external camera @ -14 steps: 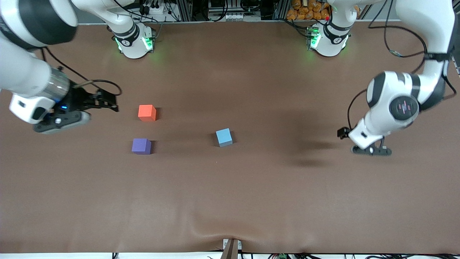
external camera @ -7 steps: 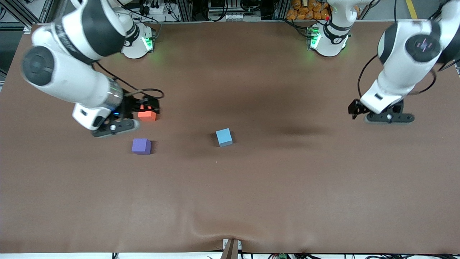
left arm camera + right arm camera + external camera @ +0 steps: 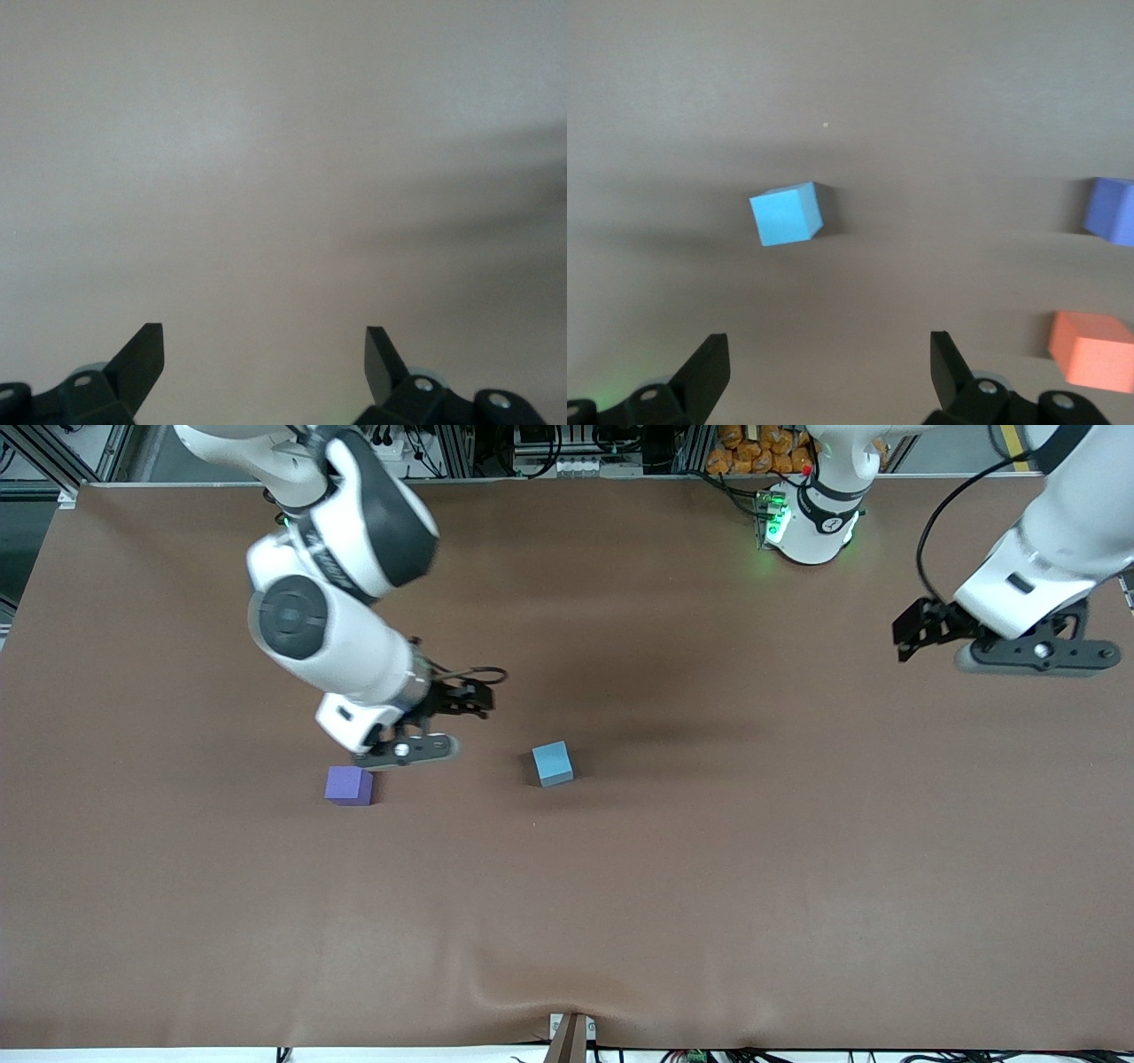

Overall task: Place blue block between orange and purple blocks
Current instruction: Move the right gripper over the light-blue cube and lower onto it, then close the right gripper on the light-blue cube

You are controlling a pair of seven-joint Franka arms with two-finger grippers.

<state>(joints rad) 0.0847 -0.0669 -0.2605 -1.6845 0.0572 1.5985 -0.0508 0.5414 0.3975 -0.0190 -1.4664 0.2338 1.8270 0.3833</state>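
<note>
Swung in since half a second earlier: right gripper [image 3: 478, 698] off the orange block and out over bare counter [image 3: 620, 903] between the purple block and the blue block; left gripper [image 3: 912, 631] lifted and drawn toward its own base end. All three blocks unmoved.

Nearest the front camera: purple block [image 3: 348, 786] toward the right arm's end, and blue block [image 3: 553, 763] near the middle of the counter, resting flat, well apart from the purple one, untouched. Seen in the right wrist view as well: blue block [image 3: 787, 213] ahead of the gripper, purple block [image 3: 1112, 209] at the edge, orange block [image 3: 1091, 351] near it with a gap between the two. Orange block hidden in the front view by the right arm.

Farther back: right gripper [image 3: 828, 350] up in the air, fingers [image 3: 709, 363] spread wide apart, holding nothing. Left gripper [image 3: 264, 341] over bare counter at the left arm's end, fingers [image 3: 146, 352] likewise wide apart and empty.

Farthest: arm bases with green lights. No readable writing or labels on the blocks or arms.
</note>
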